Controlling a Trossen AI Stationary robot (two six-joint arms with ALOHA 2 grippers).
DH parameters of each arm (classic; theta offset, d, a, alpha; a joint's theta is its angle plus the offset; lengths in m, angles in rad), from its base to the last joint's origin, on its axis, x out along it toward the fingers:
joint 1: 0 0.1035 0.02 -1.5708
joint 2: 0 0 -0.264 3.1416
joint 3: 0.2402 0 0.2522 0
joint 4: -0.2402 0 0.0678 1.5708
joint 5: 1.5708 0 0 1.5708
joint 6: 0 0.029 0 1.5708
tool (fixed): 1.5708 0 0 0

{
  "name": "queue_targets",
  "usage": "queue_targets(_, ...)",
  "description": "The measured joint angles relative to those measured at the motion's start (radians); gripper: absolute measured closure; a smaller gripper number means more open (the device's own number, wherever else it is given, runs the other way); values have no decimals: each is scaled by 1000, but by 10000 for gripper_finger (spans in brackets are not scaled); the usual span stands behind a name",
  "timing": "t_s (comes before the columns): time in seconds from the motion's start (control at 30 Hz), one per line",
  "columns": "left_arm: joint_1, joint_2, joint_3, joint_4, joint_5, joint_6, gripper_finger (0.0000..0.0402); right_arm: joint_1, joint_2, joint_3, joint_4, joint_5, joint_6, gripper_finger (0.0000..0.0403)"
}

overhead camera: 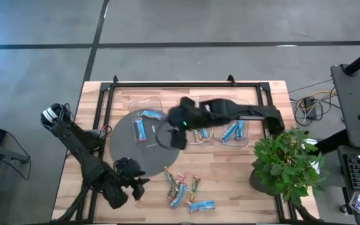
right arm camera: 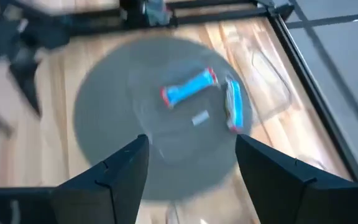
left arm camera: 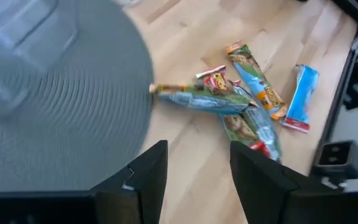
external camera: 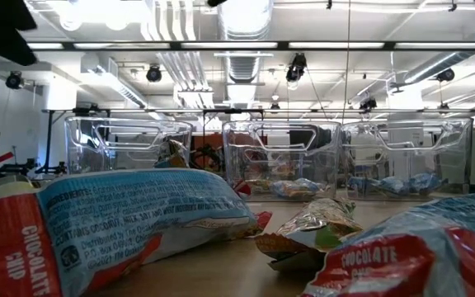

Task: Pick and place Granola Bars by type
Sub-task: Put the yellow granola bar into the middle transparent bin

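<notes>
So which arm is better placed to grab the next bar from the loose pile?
Probably the left. The left gripper is open beside the loose pile, while the right gripper hovers open over the bins farther back.

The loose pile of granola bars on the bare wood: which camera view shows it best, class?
The left wrist view: the pile of granola bars lies fully visible beyond the open left gripper. The high view shows it small. The low view shows only near, cropped wrappers. The right wrist view misses it.
</notes>
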Motion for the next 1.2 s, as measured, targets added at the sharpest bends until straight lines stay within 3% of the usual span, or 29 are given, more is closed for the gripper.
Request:
queue_targets(0.13,51,0,-58,174,4,283,245,81,-42,0,-181,56,40,172)
queue_targets(0.33,193,0,-141,472,187,715,245,170,-45,-1,-428,57,201,172)
queue_targets(0.53,308,4,-169,500,406,1075,245,227,-41,-36,-427,56,245,172)
queue_targets(0.67,340,6,-171,501,449,1259,245,250,-44,-67,-430,55,273,172)
queue_targets(0.9,387,69,-166,578,451,1411,245,288,-67,-137,-430,54,310,172)
queue_targets(1.07,397,130,-119,582,345,1400,245,322,-117,-199,-430,71,387,172)
queue_targets(1.2,397,151,-73,584,300,1333,245,353,-183,-270,-430,145,475,172)
